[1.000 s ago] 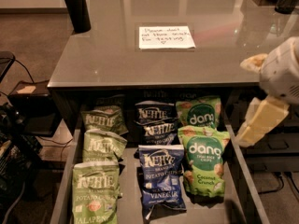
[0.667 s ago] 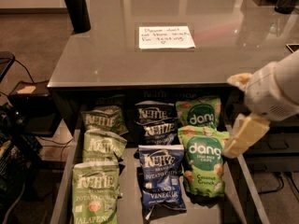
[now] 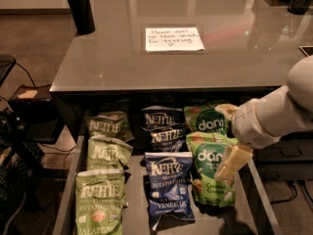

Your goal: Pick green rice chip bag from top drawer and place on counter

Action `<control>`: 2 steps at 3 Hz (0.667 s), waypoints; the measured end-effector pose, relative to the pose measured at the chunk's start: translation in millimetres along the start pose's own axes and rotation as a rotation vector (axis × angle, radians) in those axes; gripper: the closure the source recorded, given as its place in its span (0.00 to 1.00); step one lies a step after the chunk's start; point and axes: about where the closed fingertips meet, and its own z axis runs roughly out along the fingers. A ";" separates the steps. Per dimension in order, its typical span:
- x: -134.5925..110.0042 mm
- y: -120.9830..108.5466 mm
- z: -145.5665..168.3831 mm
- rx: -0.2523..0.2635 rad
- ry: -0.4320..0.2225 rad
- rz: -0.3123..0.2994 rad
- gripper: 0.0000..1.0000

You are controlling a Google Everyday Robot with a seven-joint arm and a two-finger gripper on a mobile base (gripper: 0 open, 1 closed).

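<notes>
The top drawer [image 3: 67, 196] is pulled out below the counter [image 3: 122, 65]. Two green rice chip bags lie in its right row: a front one [image 3: 210, 180] with "Coconut Crunch" lettering and a rear one [image 3: 208, 120]. My gripper [image 3: 230, 137] reaches in from the right and hangs over that row, with its jaws apart. One cream finger [image 3: 234, 161] points down over the front bag's upper right. The other finger [image 3: 226, 110] is by the rear bag. It holds nothing.
Olive-green Kettle bags [image 3: 100, 199] fill the left row and blue Kettle bags [image 3: 168, 185] the middle row. A white handwritten note [image 3: 173, 39] lies on the counter. A dark post [image 3: 78, 6] stands at the back left. Cables and boxes lie on the floor at the left.
My gripper has moved left and down, from beside the drawer's right wall to over the green rice chip bags. The bags have not moved.
</notes>
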 end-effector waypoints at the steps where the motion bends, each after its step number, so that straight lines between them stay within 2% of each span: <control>1: 16.0 -2.4 38.5 -0.032 0.000 -0.037 0.00; 2: 29.5 -6.7 61.9 -0.058 0.015 -0.063 0.00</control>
